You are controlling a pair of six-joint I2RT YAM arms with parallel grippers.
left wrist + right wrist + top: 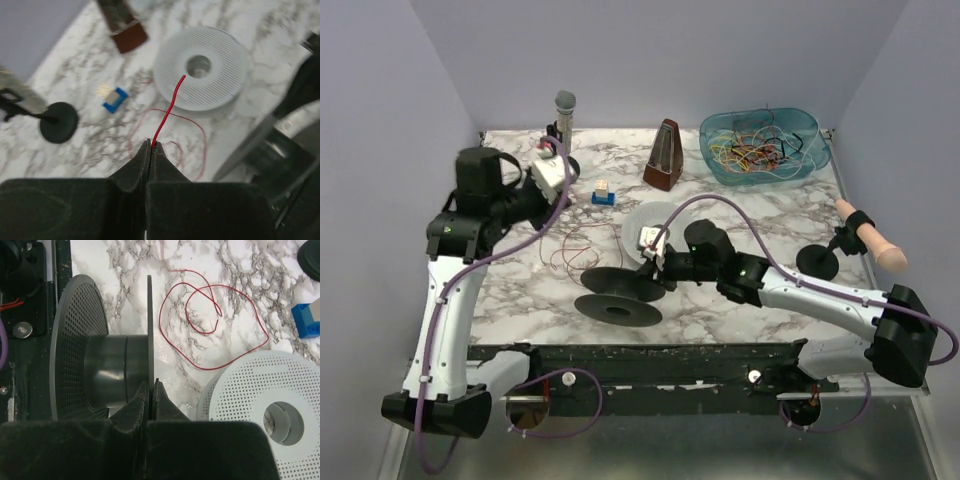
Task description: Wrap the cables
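A long thin red cable [582, 250] lies in loose loops on the marble table, left of a black spool [615, 295] that lies on its side. My left gripper [151, 145] is shut on one end of this cable [170, 105], held above the table; the short free end sticks out past the fingertips. My right gripper [151, 385] is shut on the thin edge of the black spool's flange [150, 330]. The cable loops [210, 325] show beyond it. A multicoloured cable tangle [752, 152] sits in a blue bin.
A white perforated spool [655, 220] lies flat by the right gripper. The blue bin [810, 150] is at the back right. A metronome [665, 155], a microphone on a stand [563, 110], a small blue block [604, 193] and a pink-handled stand [865, 235] also stand on the table.
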